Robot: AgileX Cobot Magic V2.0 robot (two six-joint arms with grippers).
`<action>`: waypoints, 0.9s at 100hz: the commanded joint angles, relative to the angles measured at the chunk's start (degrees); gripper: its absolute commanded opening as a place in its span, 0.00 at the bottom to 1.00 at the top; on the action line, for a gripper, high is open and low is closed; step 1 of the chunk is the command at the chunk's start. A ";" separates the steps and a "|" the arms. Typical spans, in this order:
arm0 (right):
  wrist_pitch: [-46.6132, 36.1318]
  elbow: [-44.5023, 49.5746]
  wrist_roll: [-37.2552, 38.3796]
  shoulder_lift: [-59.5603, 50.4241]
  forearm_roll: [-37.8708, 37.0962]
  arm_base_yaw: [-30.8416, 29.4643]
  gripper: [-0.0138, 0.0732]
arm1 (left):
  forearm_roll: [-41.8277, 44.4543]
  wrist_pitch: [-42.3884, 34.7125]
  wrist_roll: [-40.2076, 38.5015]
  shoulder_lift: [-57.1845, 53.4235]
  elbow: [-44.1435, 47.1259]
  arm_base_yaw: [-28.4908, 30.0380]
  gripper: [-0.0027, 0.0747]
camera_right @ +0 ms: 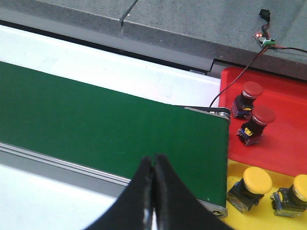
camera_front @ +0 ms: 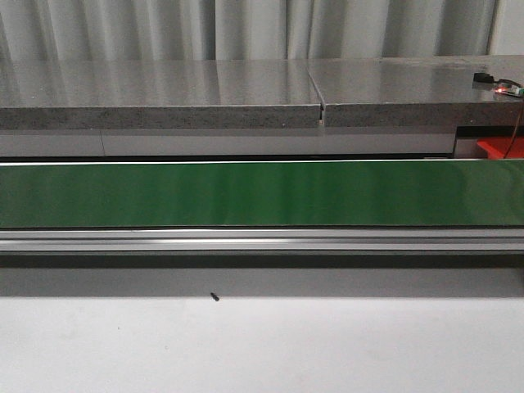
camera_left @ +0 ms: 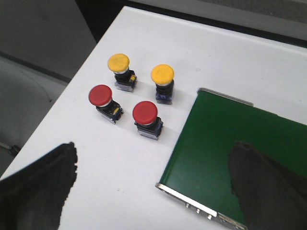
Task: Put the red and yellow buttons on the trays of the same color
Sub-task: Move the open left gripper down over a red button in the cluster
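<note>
In the front view, the white bench (camera_front: pixel 262 344) lies nearest, with a small dark speck (camera_front: pixel 214 297) on it near its far edge. Beyond that runs the long green conveyor belt (camera_front: pixel 262 194) in its silver aluminium frame, and behind it a grey stone-like counter (camera_front: pixel 246 94), with a small circuit board showing a red light (camera_front: pixel 499 86) at its right end.

The left wrist view shows the left gripper (camera_left: pixel 158 187) with its jaws released, wide apart and holding nothing, one over the white bench, the other over the end of the green belt. Past them, near the bench's corner, four push buttons stand upright in a loose square: the two red mushroom-head buttons (camera_left: pixel 145 113) (camera_left: pixel 100 96) nearer, the two yellow mushroom-head buttons (camera_left: pixel 162 74) (camera_left: pixel 118 62) farther.

In the right wrist view the right gripper (camera_right: pixel 153 191) has its jaws clenched together on nothing, above the near edge of the belt. Beside the belt's end, a yellow plastic tray (camera_right: pixel 268 218) carries two yellow-capped buttons (camera_right: pixel 256 181) (camera_right: pixel 300 188). Beyond it, touching, a red plastic tray (camera_right: pixel 288 153) carries two red-capped buttons (camera_right: pixel 261 117) (camera_right: pixel 252 90).
</note>
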 commanded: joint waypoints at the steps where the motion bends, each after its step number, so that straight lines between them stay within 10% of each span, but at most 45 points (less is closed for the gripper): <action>1: -3.53 -1.37 0.03 0.08 0.77 0.13 0.08 | 0.20 -4.17 -0.72 2.72 -3.49 2.64 0.83; 90: -3.53 -1.37 0.03 0.08 0.77 0.13 0.08 | -7.45 -18.15 4.03 30.33 -7.74 13.88 0.83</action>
